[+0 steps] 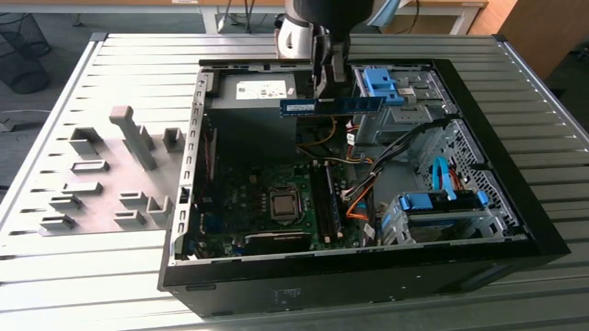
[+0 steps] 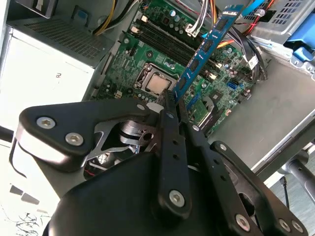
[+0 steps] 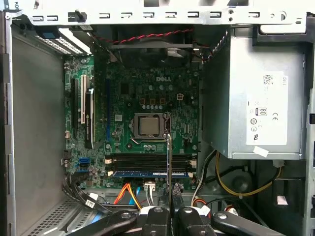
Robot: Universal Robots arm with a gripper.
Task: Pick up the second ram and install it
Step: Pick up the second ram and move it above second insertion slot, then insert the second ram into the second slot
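- Blue-green second ram (image 1: 345,105) is clamped between the gripper (image 1: 324,95) fingers and hangs in the air over the open computer case (image 1: 543,227), touching nothing else.
- Grip is off-centre: more of the stick pokes out on one side of the fingers than on the other.
- In the second wrist view, the second ram (image 2: 206,46) runs away from the gripper (image 2: 172,101), dark chips facing the camera.
- In the first wrist view, it shows edge-on (image 3: 169,157), a thin line straight out from the gripper (image 3: 169,209).
- Green motherboard (image 3: 123,98) lies well below the gripper, on the case floor.
- Black memory slots (image 3: 147,161) sit under the held stick, which crosses them at a right angle.
- Another blue stick (image 3: 150,173) is already seated in the slot nearest the gripper.
- CPU socket (image 3: 148,125) lies just past the slots.
- Grey power supply (image 3: 256,98) sits off to one side of the gripper.
- Grey holders (image 1: 92,165) stand on the slatted table (image 1: 92,276), well apart from the gripper, outside the case.
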